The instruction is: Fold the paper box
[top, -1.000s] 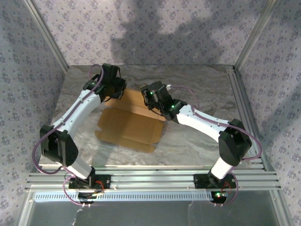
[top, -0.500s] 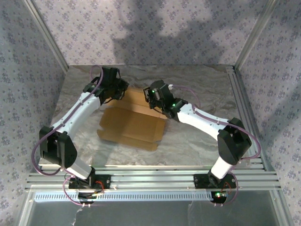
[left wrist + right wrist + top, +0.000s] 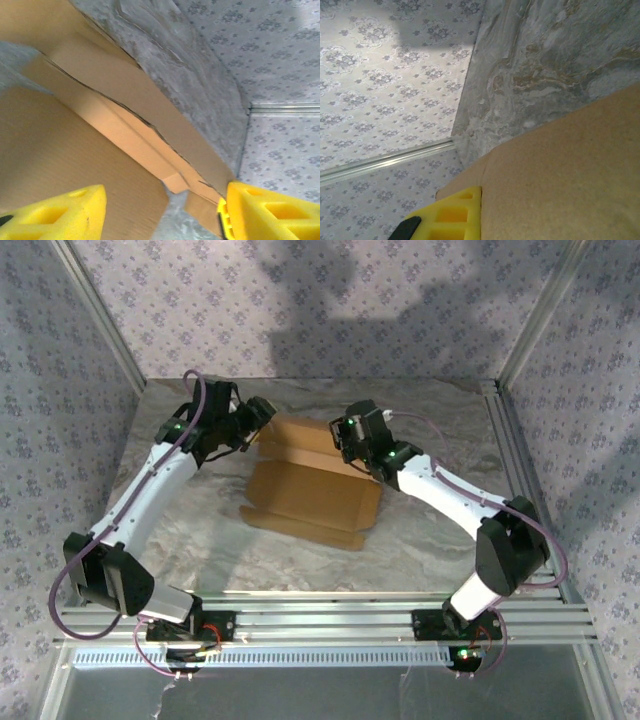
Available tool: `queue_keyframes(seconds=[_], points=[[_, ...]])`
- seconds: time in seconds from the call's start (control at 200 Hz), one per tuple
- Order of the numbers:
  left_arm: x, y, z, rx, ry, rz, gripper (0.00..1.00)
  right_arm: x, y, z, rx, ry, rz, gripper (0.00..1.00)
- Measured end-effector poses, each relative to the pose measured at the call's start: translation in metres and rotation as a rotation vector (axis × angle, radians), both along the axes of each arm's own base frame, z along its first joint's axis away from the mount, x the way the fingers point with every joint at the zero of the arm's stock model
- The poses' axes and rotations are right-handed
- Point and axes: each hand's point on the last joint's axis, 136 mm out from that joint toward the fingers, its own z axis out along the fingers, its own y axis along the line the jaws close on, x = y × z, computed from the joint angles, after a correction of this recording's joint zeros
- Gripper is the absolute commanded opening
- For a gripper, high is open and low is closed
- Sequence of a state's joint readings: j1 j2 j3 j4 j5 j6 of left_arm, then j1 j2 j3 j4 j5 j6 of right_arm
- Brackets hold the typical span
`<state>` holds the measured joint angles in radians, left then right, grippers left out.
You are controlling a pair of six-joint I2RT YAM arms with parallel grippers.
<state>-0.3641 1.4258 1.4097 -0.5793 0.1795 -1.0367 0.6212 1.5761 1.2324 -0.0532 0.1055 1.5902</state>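
The paper box (image 3: 318, 490) has slid across the marbled table (image 3: 430, 530) since 1 second ago. It now sits closer to the right arm's side and a little farther from the bases. Its rear flap (image 3: 300, 435) still stands raised, much as it did before.

The left arm has swung outward, its elbow dropping toward the near left corner. The left gripper (image 3: 262, 415) has backed off to just outside the box's far left corner. Its jaws, nearly closed a second ago, are now spread. In the left wrist view the 2 yellow fingers (image 3: 55, 212) stand wide apart, with the creased flaps lying ahead of them and nothing pinched.

The right gripper (image 3: 347, 443) has travelled with the box and sits at the right end of the raised flap. Its jaws are pressed together on the cardboard. In the right wrist view 1 yellow finger (image 3: 452, 215) lies flat against a brown panel.

The box lies open, its broad base panel flat on the table between the 2 grippers.
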Motion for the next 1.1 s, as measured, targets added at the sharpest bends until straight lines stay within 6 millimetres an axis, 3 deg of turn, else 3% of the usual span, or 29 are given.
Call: queue_keyframes(seconds=[0.205,0.33,0.445,0.695,1.099], points=[[-0.009,0.031,0.023,0.113,-0.119,-0.038,0.64,0.003,-0.028,-0.002,-0.036,0.01,0.027,0.0],[0.004,0.041,0.032,0.171,-0.164,-0.065,0.65,0.006,-0.034,-0.002,-0.03,0.013,0.054,0.0],[0.024,0.027,0.026,0.167,-0.156,-0.133,0.71,0.005,-0.033,-0.002,-0.024,0.015,0.083,0.0],[0.049,0.0,-0.026,0.127,-0.047,-0.225,0.71,0.006,-0.036,-0.002,-0.001,0.024,0.114,0.0],[0.042,-0.03,-0.024,0.097,-0.054,-0.298,0.69,0.007,-0.038,0.0,0.024,0.03,0.136,0.0]])
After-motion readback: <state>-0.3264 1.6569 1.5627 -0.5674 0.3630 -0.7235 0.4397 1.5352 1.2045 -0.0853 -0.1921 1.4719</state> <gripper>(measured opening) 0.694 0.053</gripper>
